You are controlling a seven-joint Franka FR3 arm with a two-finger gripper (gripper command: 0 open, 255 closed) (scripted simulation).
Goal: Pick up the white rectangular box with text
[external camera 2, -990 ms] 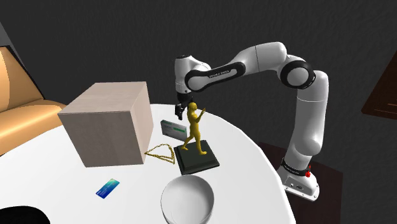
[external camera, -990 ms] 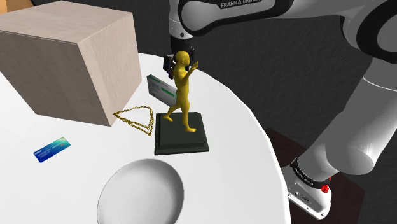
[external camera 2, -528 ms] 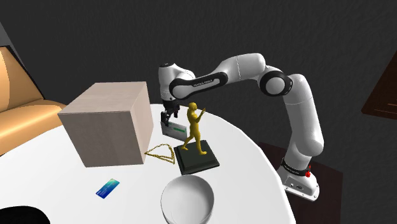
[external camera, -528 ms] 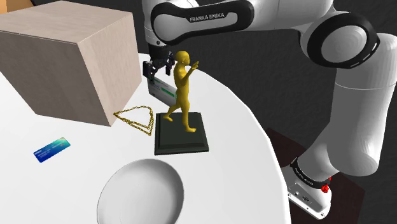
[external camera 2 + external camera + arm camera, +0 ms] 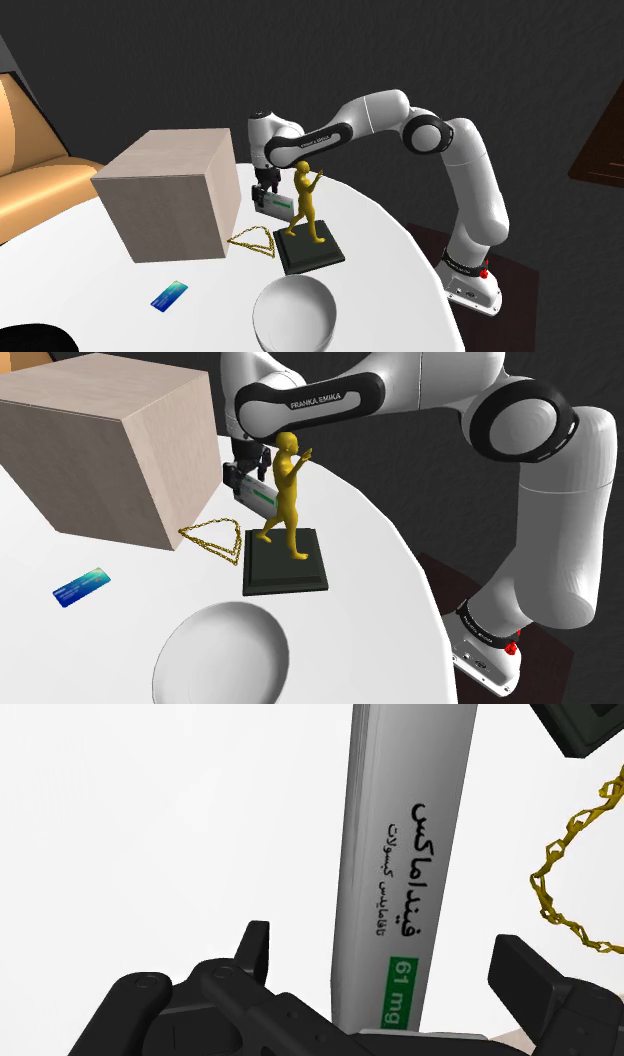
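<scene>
We see the white rectangular box (image 5: 400, 854) on the round white desk (image 5: 370, 612) near its far edge, between the big beige cube (image 5: 100, 442) and the golden figurine (image 5: 288, 492). Its face carries black Arabic-script lettering and a green patch reading "61 mg". The jaws stand released, with the box between them and untouched on either side. The arm (image 5: 320, 399) is lettered "FRANKA EMIKA". A gold chain (image 5: 213, 538) lies near the figurine's dark base. We cannot read the print on the blue card (image 5: 81, 586).
</scene>
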